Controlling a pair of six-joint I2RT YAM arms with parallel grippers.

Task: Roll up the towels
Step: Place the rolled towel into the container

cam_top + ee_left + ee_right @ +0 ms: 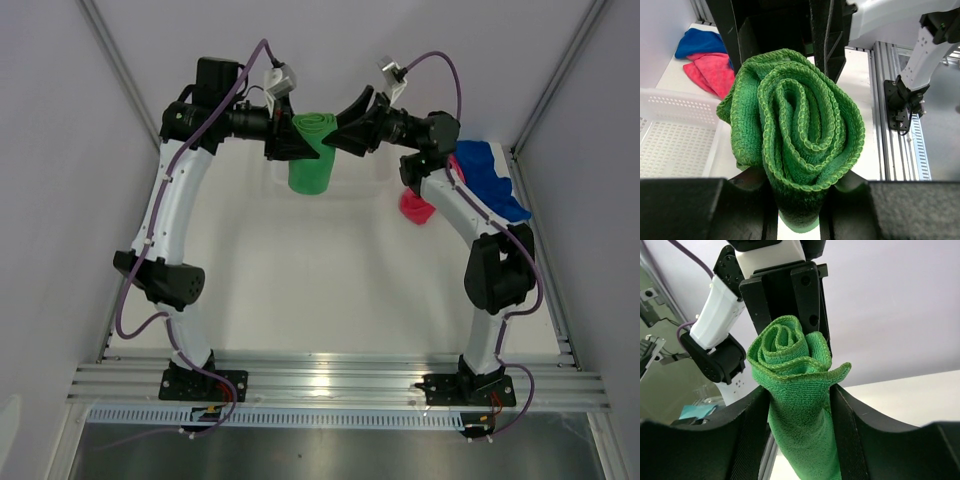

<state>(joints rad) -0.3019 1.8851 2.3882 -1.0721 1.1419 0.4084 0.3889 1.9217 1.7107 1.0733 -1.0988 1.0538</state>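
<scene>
Green towel [312,150]: rolled, and held in the air above the far part of the bench, over the white basket [352,188].
Long axis: roughly upright, with the spiral end uppermost and the loose end hanging towards the basket.
Position from the claws: the roll is met from both sides, neither arm being nearer.
Left claw [297,140]: narrow, and closed on the roll near its spiral end.
Right claw [797,430]: its fingers are set close on either side of the roll; whether it is pinched cannot be told.
Other towels: the pink towel [415,208] and the blue towel [490,180] are lying unrolled at the right edge.
Next move, judged: a handover to the right claw.
</scene>
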